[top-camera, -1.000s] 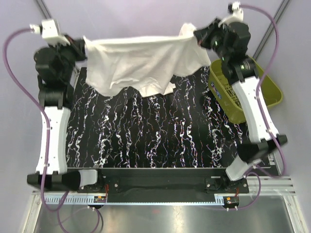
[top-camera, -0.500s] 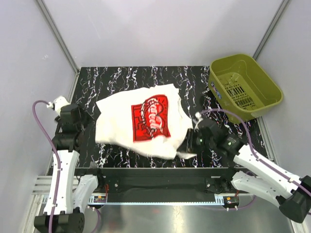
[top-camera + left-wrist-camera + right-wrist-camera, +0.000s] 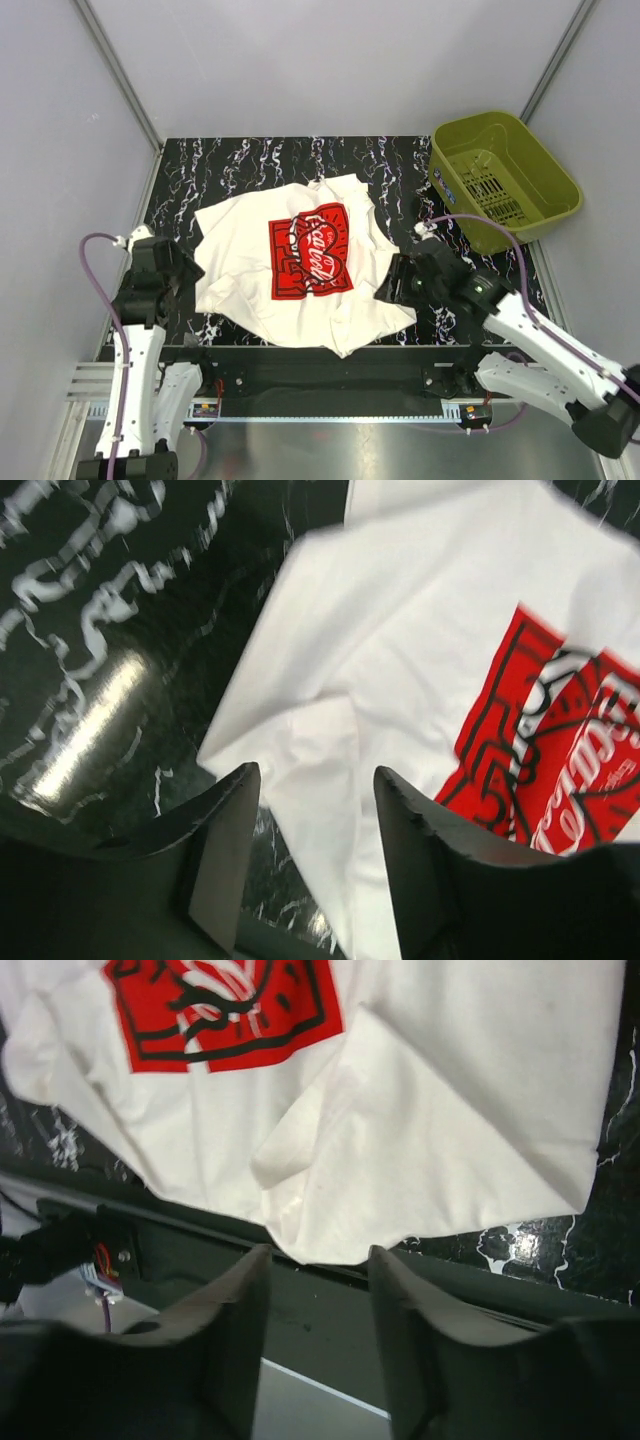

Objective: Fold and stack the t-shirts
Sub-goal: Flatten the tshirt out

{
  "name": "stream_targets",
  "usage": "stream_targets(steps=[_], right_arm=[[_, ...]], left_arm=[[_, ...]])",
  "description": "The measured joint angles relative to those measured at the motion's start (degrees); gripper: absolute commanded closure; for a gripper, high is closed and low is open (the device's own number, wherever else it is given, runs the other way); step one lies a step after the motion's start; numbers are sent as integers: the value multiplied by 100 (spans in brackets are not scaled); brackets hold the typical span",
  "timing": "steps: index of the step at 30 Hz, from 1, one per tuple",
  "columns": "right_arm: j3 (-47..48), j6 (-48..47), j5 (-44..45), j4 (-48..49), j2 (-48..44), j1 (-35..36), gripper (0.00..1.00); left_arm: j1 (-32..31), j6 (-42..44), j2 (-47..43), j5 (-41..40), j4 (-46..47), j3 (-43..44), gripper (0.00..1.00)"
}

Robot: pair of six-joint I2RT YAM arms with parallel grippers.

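An off-white t-shirt lies spread on a black, white-veined table, seen from above. The printed side faces up: a red graphic with white marks sits in the middle of the cloth. The shirt covers the centre of the table and leans toward the near edge, where its lowest fold reaches that edge. The cloth is rumpled, with loose folds along its right side and a sleeve pointing toward the left edge.

The left gripper sits just beside the shirt's left side, close to the near left corner. Its wrist camera shows the two dark fingers spread apart with nothing pinched between them; the shirt's edge and part of the graphic lie on the table beyond them.

The right gripper sits at the shirt's right side, near the near edge. Its jaws also stand wide apart and hold nothing; the wrist camera looks down on the shirt's hem where it meets the table's near edge.

An olive-green plastic basket stands at the far right corner, well apart from the shirt.
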Motion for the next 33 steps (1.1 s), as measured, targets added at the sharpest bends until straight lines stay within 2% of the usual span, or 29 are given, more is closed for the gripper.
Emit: stream_targets(steps=[1, 2, 4, 6, 8, 10, 12, 14, 18, 19, 22, 33], right_arm=[[15, -22, 39, -4, 245, -46, 63], [44, -59, 70, -2, 501, -92, 63], [157, -164, 151, 11, 1185, -181, 50], [363, -323, 195, 37, 1738, -278, 43], [575, -516, 133, 116, 2175, -507, 43], [699, -603, -46, 264, 2494, -892, 49], [750, -599, -162, 385, 2782, -1244, 48], [758, -474, -280, 481, 3027, -1412, 42], [774, 17, -509, 605, 3254, -1416, 43], [807, 144, -555, 608, 3309, -1416, 43], [944, 358, -564, 610, 3477, -1416, 48], [1023, 553, -538, 820, 3534, -1416, 50]], left_arm=[[-2, -31, 44, 186, -44, -142, 47], [-4, -55, 111, 343, -98, -243, 46], [-7, -103, 304, 520, -190, -302, 44], [-26, -127, 625, 675, -181, -297, 41], [-219, -129, 1069, 664, -197, -254, 39], [-706, -133, 1609, 470, -227, -133, 39], [-1158, -133, 2098, 354, -227, 0, 39], [-1351, -136, 2555, 216, -210, 138, 39], [-1364, -179, 3475, -168, -221, 573, 44], [-1364, -192, 3718, -240, -219, 710, 50], [-1366, -240, 4266, -382, -157, 1051, 55], [-1386, -662, 5764, -568, -140, 1853, 57]])
